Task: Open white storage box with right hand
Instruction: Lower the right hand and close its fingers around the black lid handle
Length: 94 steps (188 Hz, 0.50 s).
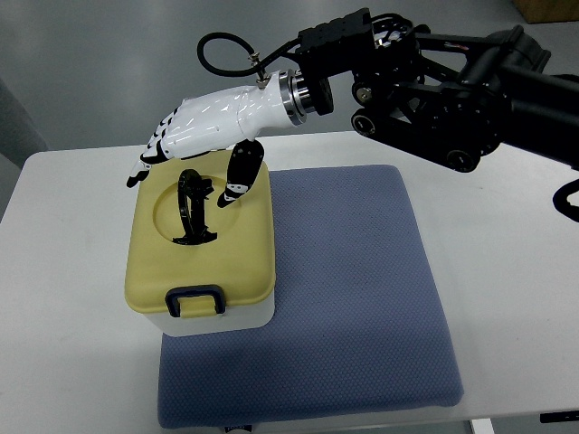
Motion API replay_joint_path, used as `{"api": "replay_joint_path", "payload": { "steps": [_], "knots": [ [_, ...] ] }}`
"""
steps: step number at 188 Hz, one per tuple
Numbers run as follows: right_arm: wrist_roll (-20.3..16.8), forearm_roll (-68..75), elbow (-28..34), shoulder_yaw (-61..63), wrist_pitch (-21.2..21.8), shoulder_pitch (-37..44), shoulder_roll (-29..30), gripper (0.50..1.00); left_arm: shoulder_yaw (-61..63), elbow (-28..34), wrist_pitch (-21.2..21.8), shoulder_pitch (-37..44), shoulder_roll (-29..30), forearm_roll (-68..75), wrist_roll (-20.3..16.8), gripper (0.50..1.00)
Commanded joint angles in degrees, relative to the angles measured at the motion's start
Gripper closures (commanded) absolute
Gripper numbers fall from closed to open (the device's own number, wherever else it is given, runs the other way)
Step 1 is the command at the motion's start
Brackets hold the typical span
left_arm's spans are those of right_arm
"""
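White storage box [201, 262] sitting on the blue mat's [353, 298] left edge — I am hovering the right hand [204, 136], fingers loosely spread and gripping nothing, over its upright black handle [193, 208] — aiming to hook it squarely.

The worktop [63, 298] is plain white. The mat [362, 298] is blue-grey with a fine dotted weave. The storage box [217, 318] has a white body, a pale yellow lid [235, 253], a black handle [192, 208] and a dark blue latch [194, 299]. The right hand [204, 127] is white with black joints.
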Motion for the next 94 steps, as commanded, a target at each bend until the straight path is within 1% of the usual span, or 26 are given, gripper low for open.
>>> {"api": "replay_joint_path", "payload": {
  "steps": [1,6,13,28,47,94],
  "knots": [
    [-2.06,-1.61,-0.49,-1.21,-0.32,0.48,0.17,0.679,0.0,0.0,0.0,0.0,0.0,0.02,0.0,0.5],
    [-2.41,-1.79,-0.49,-1.38,-0.32,0.57,0.08,0.701,0.0,0.0,0.0,0.0,0.0,-0.06,0.0,0.5],
    [-2.5,-1.97,-0.49,-1.47,-0.41,0.57,0.17,0.705,0.0,0.0,0.0,0.0,0.0,0.02,0.0,0.5],
    [-2.5,-2.05,-0.49,-1.47,-0.32,0.57,0.17,0.742,0.0,0.0,0.0,0.0,0.0,0.02,0.0,0.5],
    [-2.32,-1.97,-0.31,-1.47,-0.23,0.57,0.35,0.746,0.0,0.0,0.0,0.0,0.0,0.02,0.0,0.5],
    [-2.14,-1.97,0.48,-1.73,0.12,0.4,3.34,0.746,0.0,0.0,0.0,0.0,0.0,-0.06,0.0,0.5]
  ]
}}
